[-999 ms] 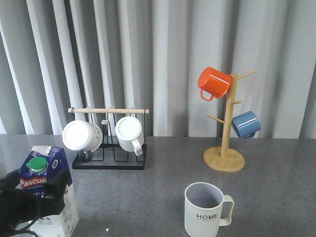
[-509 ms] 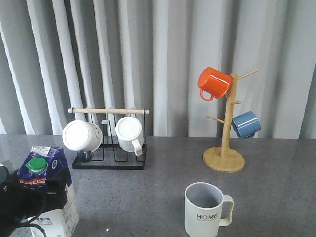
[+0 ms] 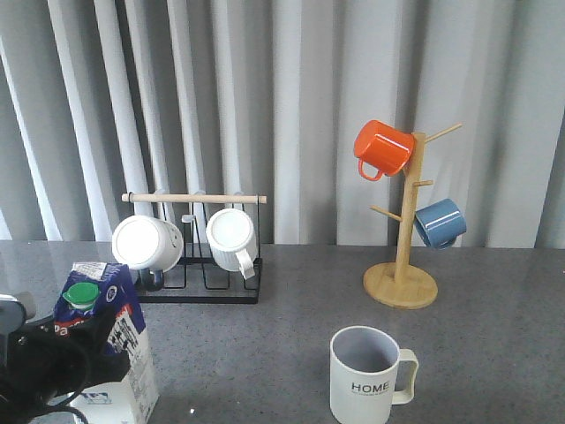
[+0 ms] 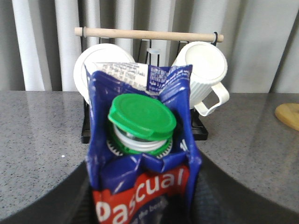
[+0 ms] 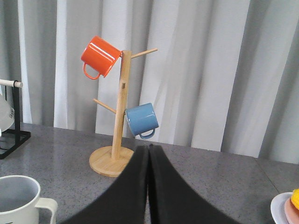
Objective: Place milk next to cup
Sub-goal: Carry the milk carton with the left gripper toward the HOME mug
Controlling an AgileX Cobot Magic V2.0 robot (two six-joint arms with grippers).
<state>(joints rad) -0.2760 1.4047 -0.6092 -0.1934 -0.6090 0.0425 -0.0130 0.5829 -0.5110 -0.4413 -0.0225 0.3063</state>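
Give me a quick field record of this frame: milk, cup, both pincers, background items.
milk: carton at front-left of the table, green cap closed, held by the left arm
cup: HOME mug at front-centre, upright, apparently empty, handle to its right
gap: milk and cup well apart
left pincer: shut on the carton below its cap
right pincer: shut, holds nothing, off the table
rack: black wire rack with two white mugs
mug tree: wooden, holding orange mug and blue mug
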